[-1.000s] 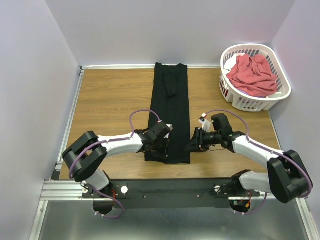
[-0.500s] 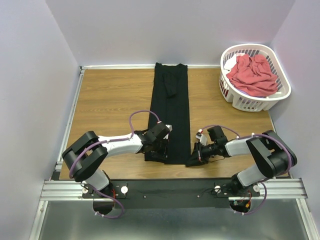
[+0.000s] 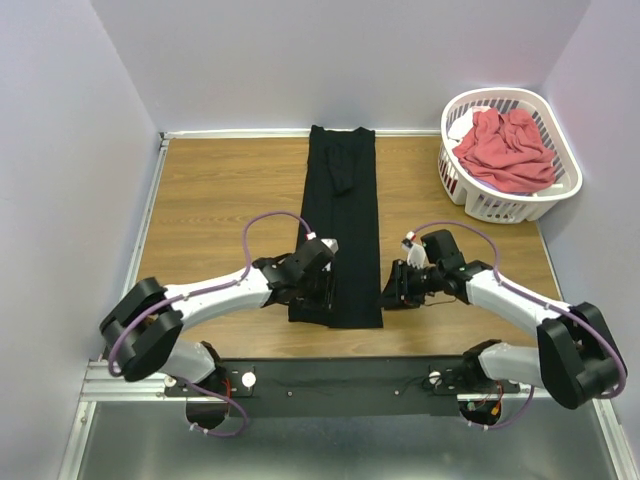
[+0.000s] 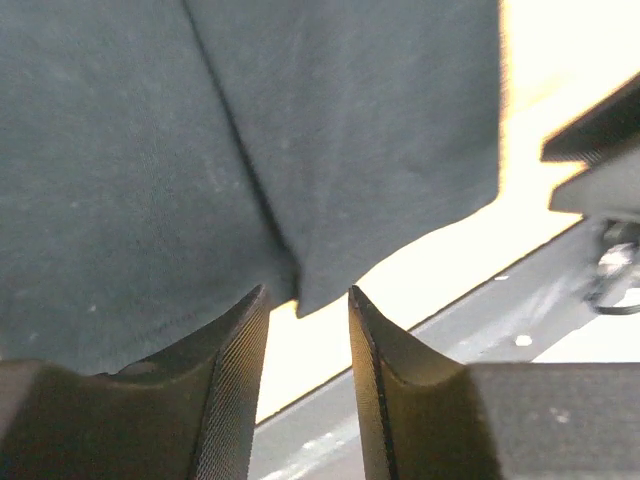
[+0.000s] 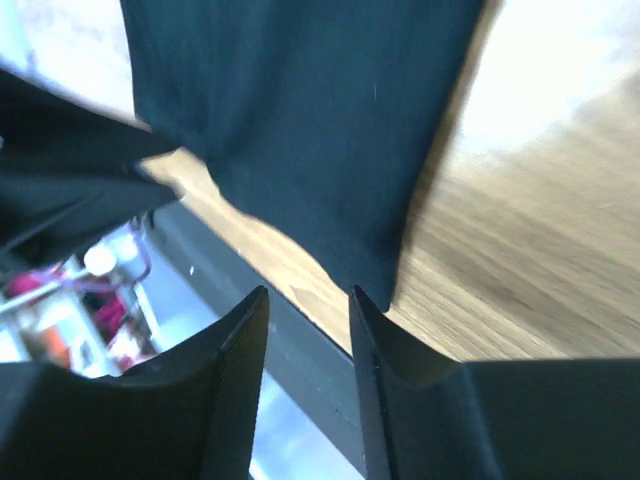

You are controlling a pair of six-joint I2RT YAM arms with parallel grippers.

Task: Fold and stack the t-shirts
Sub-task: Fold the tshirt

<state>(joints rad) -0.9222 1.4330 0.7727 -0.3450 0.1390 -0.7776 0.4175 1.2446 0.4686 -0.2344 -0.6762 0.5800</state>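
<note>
While the left claw [image 4: 305,300] and right claw [image 5: 307,300] stand parted and empty at the near hem corners of the black t-shirt [image 3: 342,200], each should pinch all layers squarely, then lift evenly.

Wooden table [image 3: 220,200] bears folded black t-shirt [image 3: 345,230] and white laundry basket [image 3: 480,205].

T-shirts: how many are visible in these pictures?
2. A black cloth t-shirt, folded into a long strip, lies on the wooden table; a coral-red cloth t-shirt lies crumpled in the white slotted plastic basket, far right. Others may be hidden beneath it.
</note>
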